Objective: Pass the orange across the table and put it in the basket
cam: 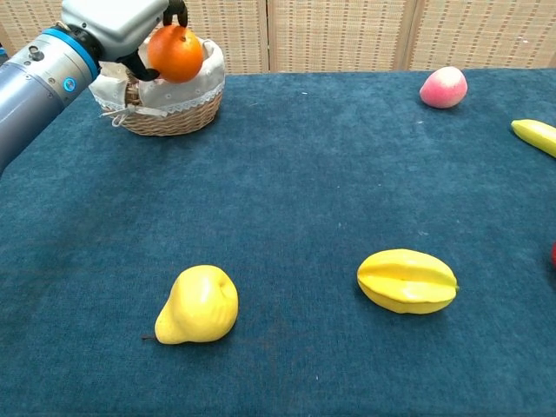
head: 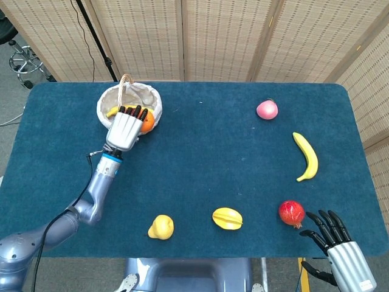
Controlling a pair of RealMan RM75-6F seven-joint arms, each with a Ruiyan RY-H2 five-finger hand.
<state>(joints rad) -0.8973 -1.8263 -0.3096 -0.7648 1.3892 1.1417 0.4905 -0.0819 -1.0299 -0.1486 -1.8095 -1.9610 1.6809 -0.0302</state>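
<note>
My left hand (head: pixel 126 126) (cam: pixel 117 19) grips the orange (head: pixel 146 122) (cam: pixel 175 53) and holds it over the near right rim of the wicker basket (head: pixel 110 101) (cam: pixel 161 118) at the table's far left. The basket has a white cloth lining and holds a banana (head: pixel 112 111); my hand hides only the near part of its inside. At the table's near right corner, off the edge, my right hand (head: pixel 337 248) hangs with its fingers spread and nothing in it.
On the blue table lie a yellow pear (head: pixel 161 227) (cam: pixel 199 304), a starfruit (head: pixel 227 218) (cam: pixel 407 280), a pomegranate (head: pixel 291 212), a banana (head: pixel 307 156) (cam: pixel 534 135) and a pink peach (head: pixel 267 109) (cam: pixel 443 87). Folding screens stand behind the far edge.
</note>
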